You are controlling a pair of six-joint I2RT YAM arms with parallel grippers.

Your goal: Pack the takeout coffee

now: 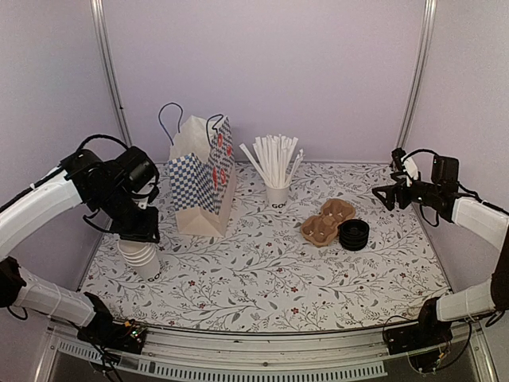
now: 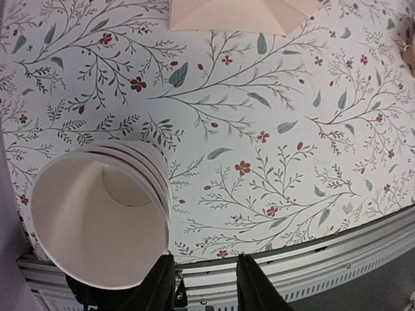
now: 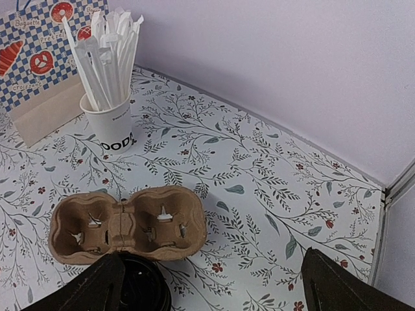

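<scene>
The cup of straws (image 3: 111, 128) near the worktop's back edge shows black letters "OOD". The checked paper bag (image 3: 29, 61) reads "Baguette" and, less clearly, "Croissants".

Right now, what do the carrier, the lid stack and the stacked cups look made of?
Carrier: moulded pulp by the look, brown, matte, with rough fibrous cutout edges.
Lid stack: probably plastic, black, faint sheen, thin nested rims.
Stacked cups: paper, white, matte inside, thin walls; I cannot tell if they are coated.

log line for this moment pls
left claw part open at cup stack | right claw wide open, empty, near lids | carrier empty | bag upright
</scene>
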